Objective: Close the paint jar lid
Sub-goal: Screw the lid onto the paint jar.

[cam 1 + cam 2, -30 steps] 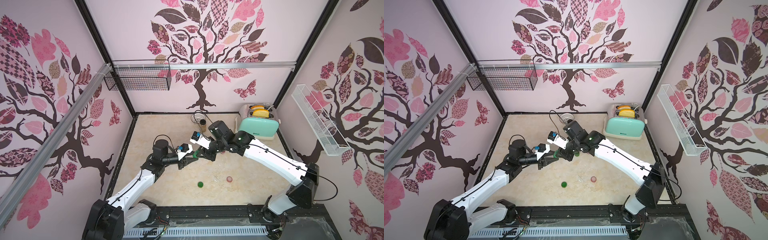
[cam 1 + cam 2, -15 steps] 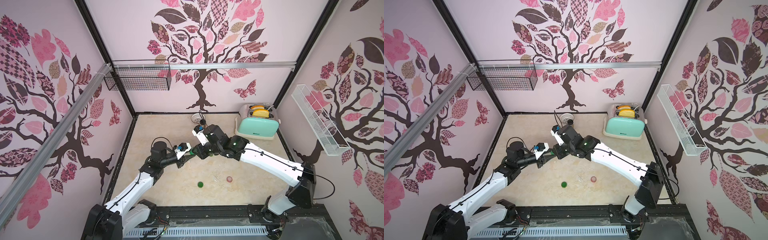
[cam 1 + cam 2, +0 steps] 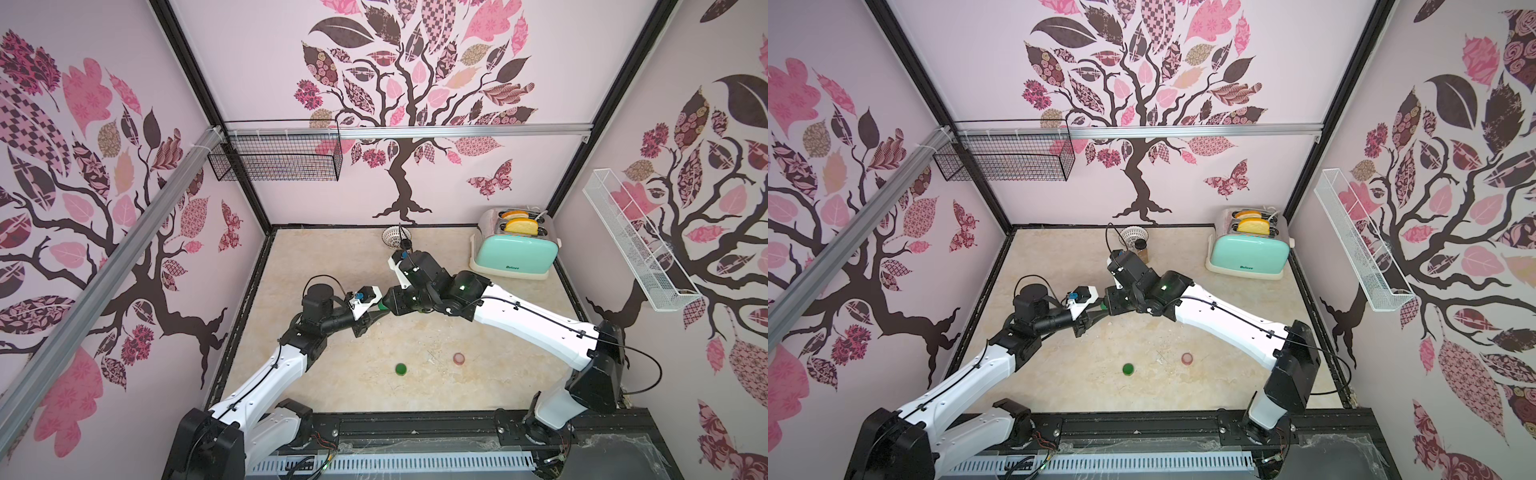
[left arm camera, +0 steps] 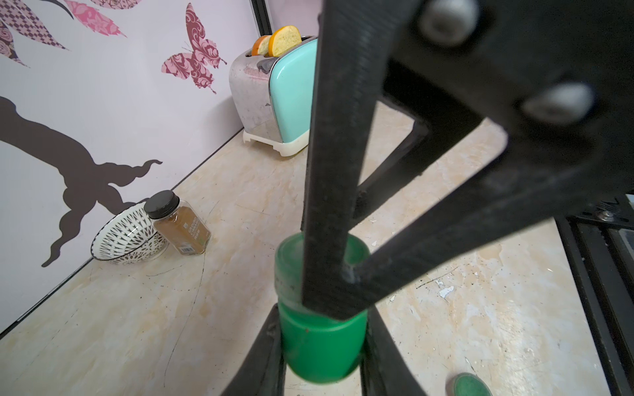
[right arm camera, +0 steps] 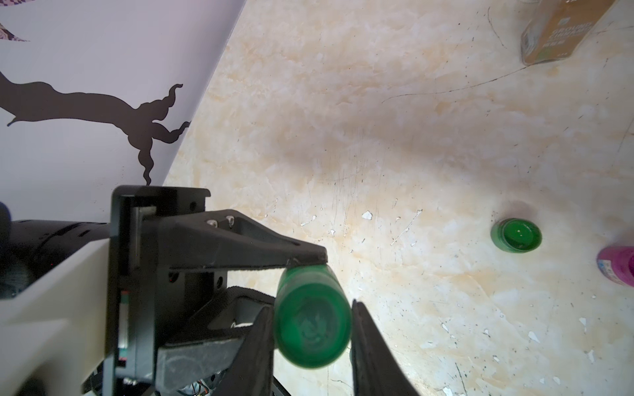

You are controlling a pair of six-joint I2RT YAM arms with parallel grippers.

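A small green paint jar (image 4: 320, 346) hangs in the air between my two grippers. My left gripper (image 4: 322, 310) is shut on the jar's body. The lid (image 5: 312, 329), a paler green cap on the jar's far end (image 4: 287, 265), sits between the fingers of my right gripper (image 5: 310, 307), which is shut on it. In both top views the two grippers meet tip to tip above the middle of the floor, and only a green sliver of the jar (image 3: 381, 306) (image 3: 1101, 306) shows between them.
A second green jar (image 3: 400, 368) and a pink jar (image 3: 459, 358) stand on the floor in front of the grippers. A spice bottle (image 4: 182, 226) leans by a patterned bowl (image 4: 123, 236) at the back wall. A mint toaster (image 3: 515, 253) stands back right.
My right wrist has turned about the jar, its camera swinging toward the back wall, and the meeting point has shifted slightly left. Both grippers stay shut on the jar.
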